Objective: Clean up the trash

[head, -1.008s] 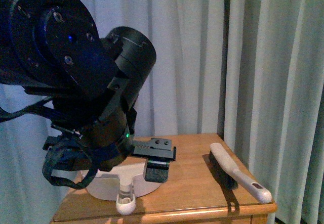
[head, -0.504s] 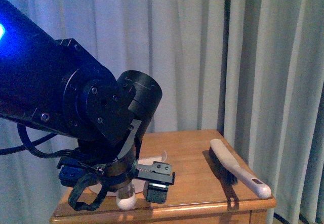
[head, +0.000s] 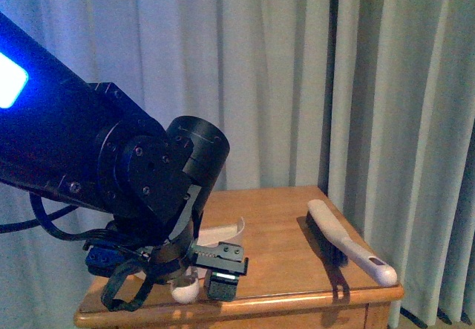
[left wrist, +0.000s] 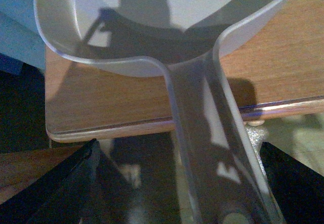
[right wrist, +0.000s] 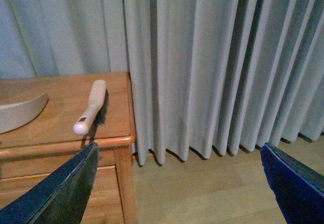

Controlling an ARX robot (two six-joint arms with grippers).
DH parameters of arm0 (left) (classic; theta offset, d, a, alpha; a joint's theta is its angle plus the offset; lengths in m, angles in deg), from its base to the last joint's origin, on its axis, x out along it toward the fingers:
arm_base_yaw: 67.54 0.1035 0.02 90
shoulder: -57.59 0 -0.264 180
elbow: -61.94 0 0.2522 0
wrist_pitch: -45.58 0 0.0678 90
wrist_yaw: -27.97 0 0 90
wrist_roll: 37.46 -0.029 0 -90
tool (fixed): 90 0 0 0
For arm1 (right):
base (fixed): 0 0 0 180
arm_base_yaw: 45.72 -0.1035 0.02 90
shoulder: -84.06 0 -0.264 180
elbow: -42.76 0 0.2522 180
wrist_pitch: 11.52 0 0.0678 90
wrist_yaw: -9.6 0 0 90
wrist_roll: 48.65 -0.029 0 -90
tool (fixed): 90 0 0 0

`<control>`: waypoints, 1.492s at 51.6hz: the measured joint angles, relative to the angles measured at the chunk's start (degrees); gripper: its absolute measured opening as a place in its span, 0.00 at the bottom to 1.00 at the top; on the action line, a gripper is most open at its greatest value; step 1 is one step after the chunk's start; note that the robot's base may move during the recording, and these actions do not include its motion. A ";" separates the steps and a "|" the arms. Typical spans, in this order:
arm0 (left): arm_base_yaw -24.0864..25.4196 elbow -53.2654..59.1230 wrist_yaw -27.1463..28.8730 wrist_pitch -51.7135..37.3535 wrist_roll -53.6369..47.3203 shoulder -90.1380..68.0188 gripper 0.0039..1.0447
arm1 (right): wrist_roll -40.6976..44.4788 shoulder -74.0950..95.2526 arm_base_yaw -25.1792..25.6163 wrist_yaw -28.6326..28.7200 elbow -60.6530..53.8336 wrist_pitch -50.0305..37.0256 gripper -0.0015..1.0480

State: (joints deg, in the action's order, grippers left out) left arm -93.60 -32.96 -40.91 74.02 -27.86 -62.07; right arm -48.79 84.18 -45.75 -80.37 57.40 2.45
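Your left gripper (left wrist: 177, 145), jaws spread at the frame's lower corners, straddles the dustpan handle (left wrist: 207, 183); centre it, then close squarely

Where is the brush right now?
In the front view the brush lies on the table's right side, near the curtain, well apart from the dustpan further left.
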 joint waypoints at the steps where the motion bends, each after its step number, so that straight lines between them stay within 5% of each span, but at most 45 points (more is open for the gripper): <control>1: 0.02 -0.07 -0.07 0.00 0.00 -0.15 0.93 | 0.00 0.00 0.00 0.02 0.00 0.00 0.93; 18: 0.02 -0.04 -0.57 -0.66 -0.07 -1.57 0.91 | 0.00 0.00 0.00 0.02 0.00 0.00 0.93; 30: 0.04 0.00 -0.90 -1.84 -0.07 -1.57 0.42 | 0.00 0.00 0.00 0.00 0.00 0.00 0.93; 36: 0.33 0.48 -0.63 -1.95 -0.11 -1.55 0.27 | 0.00 0.00 0.00 0.00 0.00 0.00 0.93; 55: 1.16 4.96 -1.90 -7.93 -0.85 0.74 0.26 | 0.00 0.00 0.00 0.02 0.00 0.00 0.93; 77: 8.44 25.79 -6.91 -39.32 -10.54 25.77 0.26 | 0.00 0.00 0.00 0.02 0.00 0.00 0.93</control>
State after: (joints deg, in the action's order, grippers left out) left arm -85.17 -7.17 -47.81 34.70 -38.39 -36.30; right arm -48.79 84.18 -45.75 -80.35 57.40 2.45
